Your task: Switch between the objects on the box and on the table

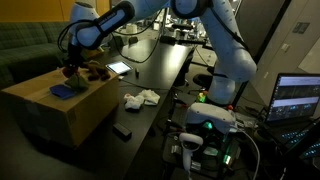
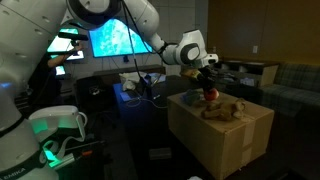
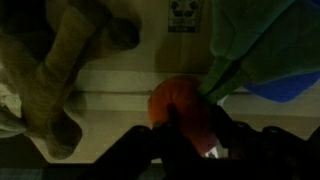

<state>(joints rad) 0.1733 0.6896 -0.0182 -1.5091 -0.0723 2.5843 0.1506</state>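
My gripper [image 1: 70,68] [image 2: 207,86] hangs just over the top of the cardboard box [image 1: 60,112] [image 2: 230,140]. In the wrist view a round red-orange item [image 3: 180,100] sits between my dark fingers [image 3: 232,135], low over the box top. They are opening to let go of it. A blue flat block [image 1: 62,91] [image 3: 292,88] lies on the box beside it, and a tan lumpy item [image 2: 226,110] [image 3: 60,70] lies there too. On the black table [image 1: 165,75] are a white cloth [image 1: 140,98] and a small black bar [image 1: 122,131].
A lit tablet [image 1: 118,68] lies on the table behind the box. A green sofa [image 1: 25,50] stands beyond the box. A laptop and the robot base [image 1: 210,125] stand at one side of the table. Something green [image 3: 262,40] lies over the blue block in the wrist view.
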